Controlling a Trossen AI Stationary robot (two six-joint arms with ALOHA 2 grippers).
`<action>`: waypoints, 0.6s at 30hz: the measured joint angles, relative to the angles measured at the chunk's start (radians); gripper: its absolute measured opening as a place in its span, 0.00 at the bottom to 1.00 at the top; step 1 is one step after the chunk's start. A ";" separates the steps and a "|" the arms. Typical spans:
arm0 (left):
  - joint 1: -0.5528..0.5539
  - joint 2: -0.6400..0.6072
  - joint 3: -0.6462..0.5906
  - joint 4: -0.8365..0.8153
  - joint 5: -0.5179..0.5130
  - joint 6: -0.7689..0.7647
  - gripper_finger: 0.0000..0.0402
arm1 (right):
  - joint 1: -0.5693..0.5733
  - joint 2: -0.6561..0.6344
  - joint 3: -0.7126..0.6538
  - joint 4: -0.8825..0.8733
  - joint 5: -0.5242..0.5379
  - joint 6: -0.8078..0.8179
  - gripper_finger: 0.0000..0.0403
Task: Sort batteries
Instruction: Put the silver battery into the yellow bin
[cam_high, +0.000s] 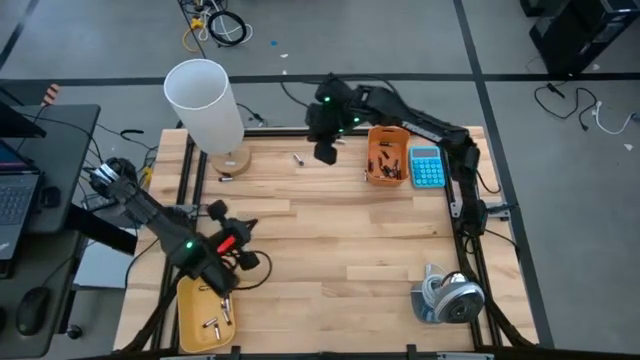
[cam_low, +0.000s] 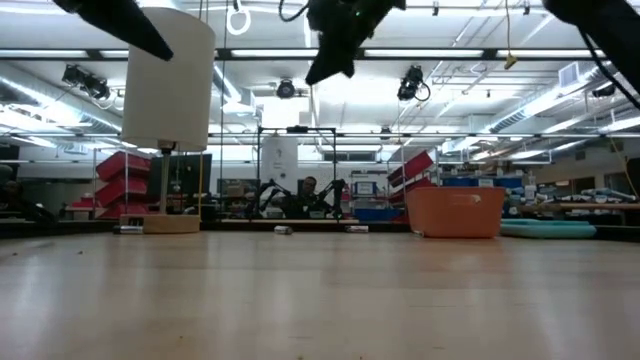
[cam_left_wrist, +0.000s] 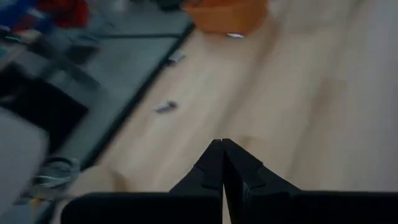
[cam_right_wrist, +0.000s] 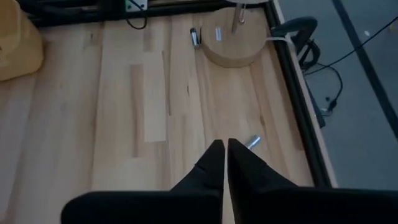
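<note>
right gripper (cam_right_wrist: 225, 144) hangs over the table's upper middle in the high view, fingers pressed together on nothing. a silvery battery (cam_right_wrist: 252, 142) lies flat just beside its tips, long axis slanting, a second battery (cam_right_wrist: 194, 37) by the lamp base (cam_right_wrist: 233, 46). left gripper (cam_left_wrist: 222, 144), lower left, also pinched closed, empty.

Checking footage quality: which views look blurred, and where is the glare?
Left wrist view: smeared throughout, its shut left gripper sharpest. Right wrist view: crisp, a battery clear beside the right gripper. Low view: bright ceiling lights, foreground table soft.
</note>
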 joint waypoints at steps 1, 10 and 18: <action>0.025 -0.004 0.000 0.067 0.039 0.080 0.01 | 0.000 -0.014 0.000 -0.011 0.000 -0.005 0.02; 0.368 -0.007 0.001 0.301 0.655 0.567 0.00 | 0.001 -0.078 -0.001 -0.081 -0.007 -0.028 0.00; 0.686 -0.008 -0.010 0.027 0.756 0.573 0.00 | 0.008 -0.083 -0.050 -0.144 -0.012 -0.025 0.01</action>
